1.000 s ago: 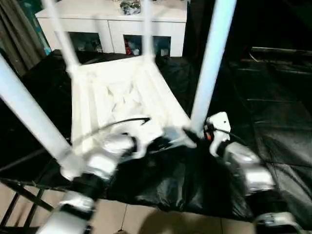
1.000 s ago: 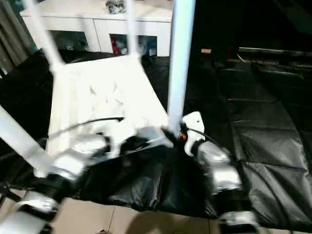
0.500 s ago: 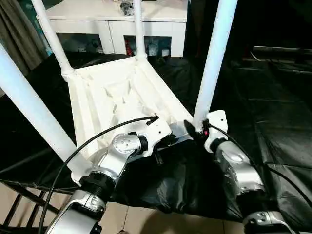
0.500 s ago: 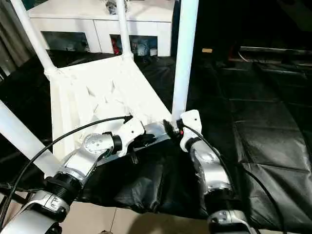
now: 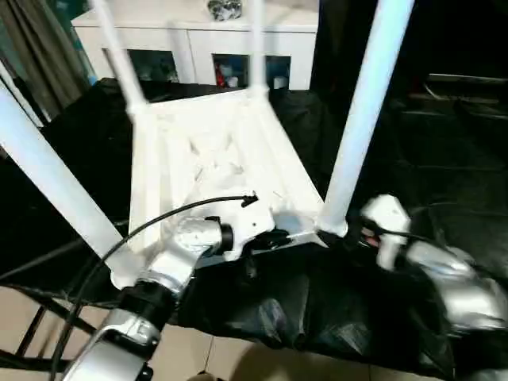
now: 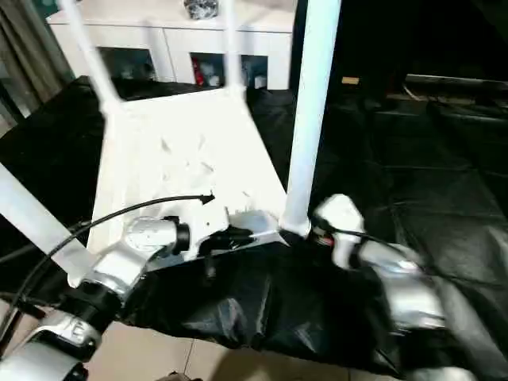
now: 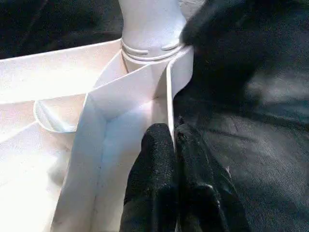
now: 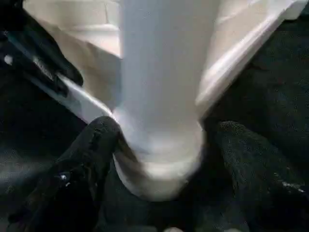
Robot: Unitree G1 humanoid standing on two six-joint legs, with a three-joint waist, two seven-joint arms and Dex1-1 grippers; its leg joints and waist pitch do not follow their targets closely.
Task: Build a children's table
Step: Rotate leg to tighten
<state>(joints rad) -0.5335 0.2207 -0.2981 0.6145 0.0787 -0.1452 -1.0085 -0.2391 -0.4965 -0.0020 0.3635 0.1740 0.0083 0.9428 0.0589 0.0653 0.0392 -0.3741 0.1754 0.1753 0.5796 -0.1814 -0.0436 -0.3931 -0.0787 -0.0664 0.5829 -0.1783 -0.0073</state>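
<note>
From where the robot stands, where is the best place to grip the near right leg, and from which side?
Probably low on the near right leg, just above its flared foot in the corner socket. Come from the right, where the open right gripper already straddles it; the round upright tube suits a level side pinch.

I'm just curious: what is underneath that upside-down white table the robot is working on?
The children's table lies top-down on a black-draped table, whose wrinkled cloth shows all around it. The cloth directly beneath is covered by the top. Its legs stick upward.
</note>
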